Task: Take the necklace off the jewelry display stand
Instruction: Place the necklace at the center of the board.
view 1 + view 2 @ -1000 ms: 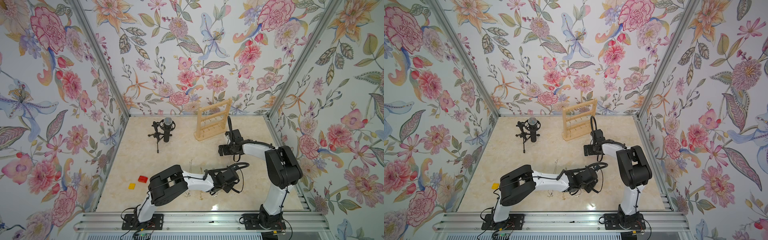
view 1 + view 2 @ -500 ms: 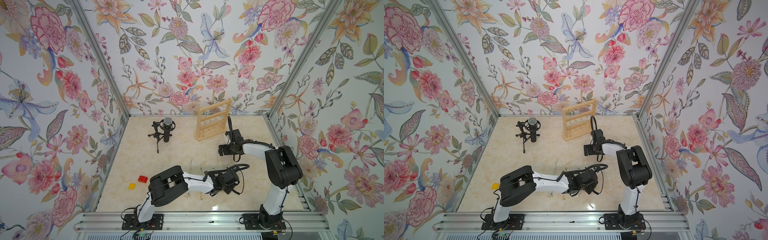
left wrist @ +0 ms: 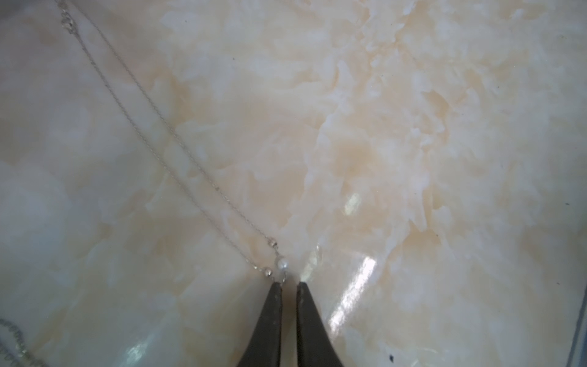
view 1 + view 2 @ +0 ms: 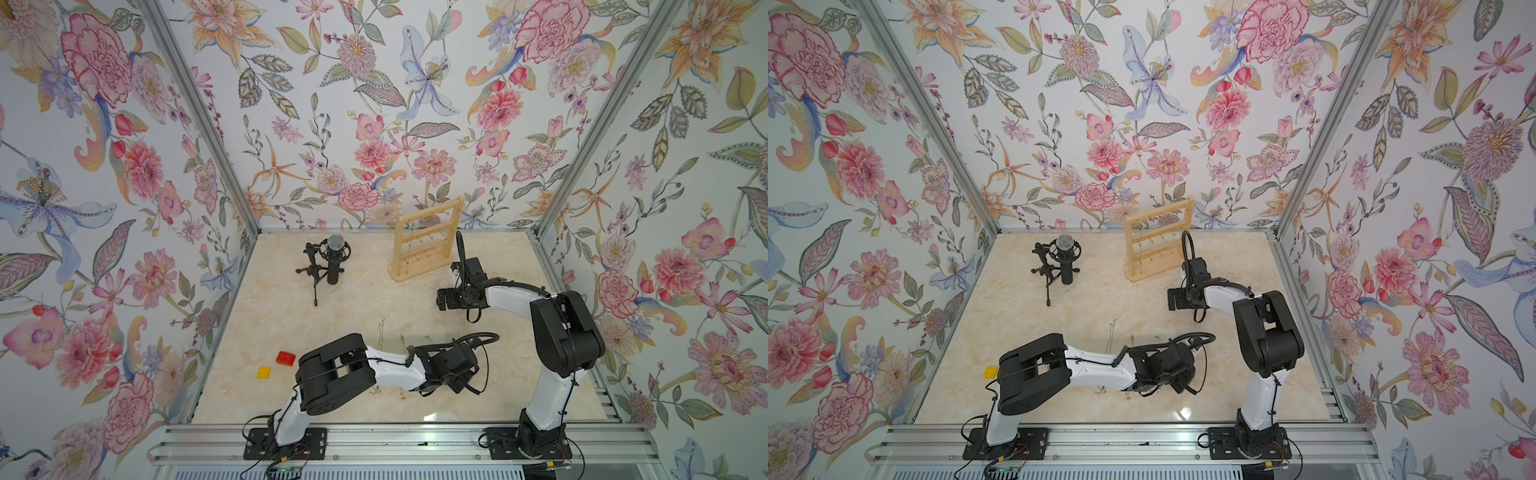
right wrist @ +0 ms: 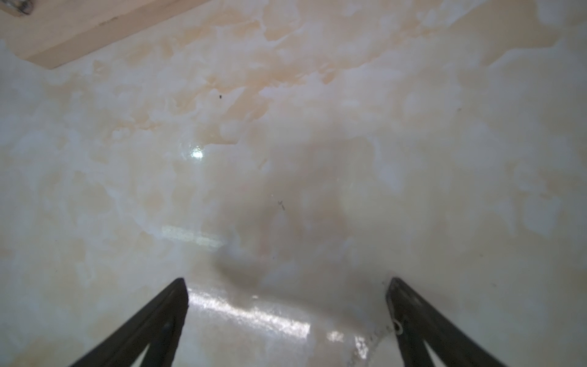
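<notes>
Viewing the left wrist camera, I read the left gripper [image 3: 289, 282] as parted by a narrow slit only, with nothing clamped between its dark fingers [image 3: 270, 317]. The necklace [image 3: 178, 139], a fine silver chain carrying a pearl bead [image 3: 282, 263] (flanked by two small metal beads), lies flat on the marble tabletop [image 3: 413, 127]. Its looped end sits right at the tip of one finger; I cannot tell whether it touches.

The right gripper [image 5: 286, 279] stands at full spread above bare tabletop, holding nothing. A short piece of chain [image 5: 378, 333] lies beside one of its fingers, and a corner of the stand's wooden base shows at the frame edge.

In both top views the jewelry display stand [image 4: 428, 241] [image 4: 1158, 245] stands upright at the rear wall, well apart from the left arm's wrist, which is low near the front edge. A microphone [image 4: 334, 257] stands to the stand's side.
</notes>
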Robot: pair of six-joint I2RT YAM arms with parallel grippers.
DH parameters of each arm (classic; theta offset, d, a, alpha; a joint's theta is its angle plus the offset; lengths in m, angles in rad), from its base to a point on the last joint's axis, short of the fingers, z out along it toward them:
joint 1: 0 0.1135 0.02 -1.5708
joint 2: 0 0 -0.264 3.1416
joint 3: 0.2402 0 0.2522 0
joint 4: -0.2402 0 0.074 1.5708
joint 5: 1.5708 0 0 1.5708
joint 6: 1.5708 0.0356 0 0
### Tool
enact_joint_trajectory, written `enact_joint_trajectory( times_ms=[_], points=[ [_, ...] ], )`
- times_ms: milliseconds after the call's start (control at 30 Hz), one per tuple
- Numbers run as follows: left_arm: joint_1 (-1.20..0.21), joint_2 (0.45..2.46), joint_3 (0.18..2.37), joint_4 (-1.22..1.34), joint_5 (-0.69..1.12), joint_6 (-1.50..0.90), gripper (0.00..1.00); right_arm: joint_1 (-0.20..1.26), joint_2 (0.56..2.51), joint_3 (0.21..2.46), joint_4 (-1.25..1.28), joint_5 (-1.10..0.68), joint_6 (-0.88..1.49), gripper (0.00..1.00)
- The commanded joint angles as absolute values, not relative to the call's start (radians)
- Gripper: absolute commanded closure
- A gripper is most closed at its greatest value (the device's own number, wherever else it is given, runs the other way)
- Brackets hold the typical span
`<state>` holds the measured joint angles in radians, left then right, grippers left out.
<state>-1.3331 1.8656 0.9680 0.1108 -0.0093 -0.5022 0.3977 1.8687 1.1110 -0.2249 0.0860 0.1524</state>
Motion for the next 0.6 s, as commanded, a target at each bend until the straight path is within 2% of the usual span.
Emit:
enact_joint_trajectory(
  times_ms=[0, 267, 567],
  points=[
    [-1.265, 1.812, 1.030, 0.031, -0.094, -0.490, 0.78, 0.391, 1.890, 1.117, -0.249, 0.074, 0.137, 0.00],
    [-1.173, 1.923, 1.230, -0.067, -0.129, -0.483, 0.67, 0.388, 1.894, 1.120, -0.249, 0.065, 0.138, 0.00],
    [-1.150, 2.060, 1.369, -0.110, -0.115, -0.476, 0.69, 0.382, 1.888, 1.117, -0.249, 0.046, 0.138, 0.00]
  ],
)
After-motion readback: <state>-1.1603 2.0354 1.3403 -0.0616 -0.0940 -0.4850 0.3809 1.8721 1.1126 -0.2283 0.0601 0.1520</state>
